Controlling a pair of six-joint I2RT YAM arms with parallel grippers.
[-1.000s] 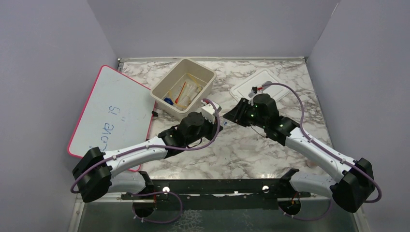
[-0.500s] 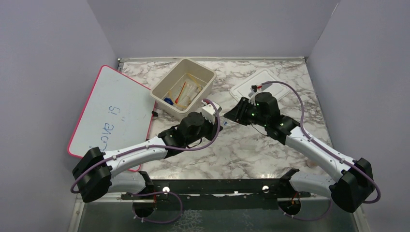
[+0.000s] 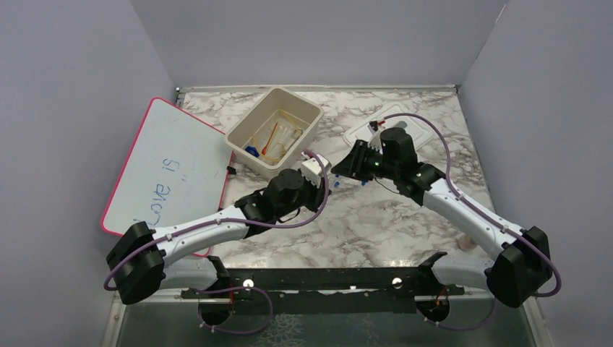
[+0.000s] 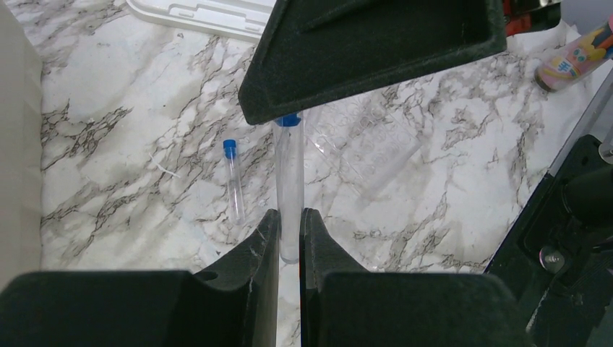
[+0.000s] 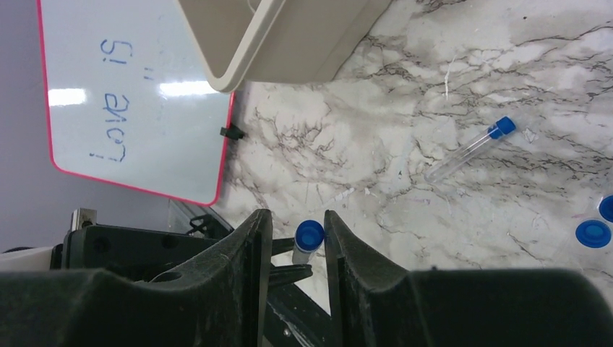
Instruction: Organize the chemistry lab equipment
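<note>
My left gripper [image 4: 289,217] is shut on a clear tube [image 4: 290,181] with a blue cap [image 4: 288,121], holding it above the marble table. My right gripper [image 5: 295,231] is open, with its fingers on either side of that blue cap [image 5: 309,235]; a gap shows on the cap's left side. In the top view the two grippers meet, left [image 3: 327,176] and right [image 3: 345,168]. A smaller capped clear tube [image 5: 470,148] lies on the table and also shows in the left wrist view [image 4: 233,181]. Two more blue-capped tubes stand upright nearby.
The beige tub [image 3: 275,126] holds several small items at the back centre. The white lid [image 3: 376,126] lies behind the right gripper. The pink-rimmed whiteboard [image 3: 173,166] lies at the left. A small pink bottle [image 4: 578,58] lies near the right arm.
My right gripper has turned slightly but barely moved, and its fingers now sit around the held tube's blue cap. The left arm has barely moved.
</note>
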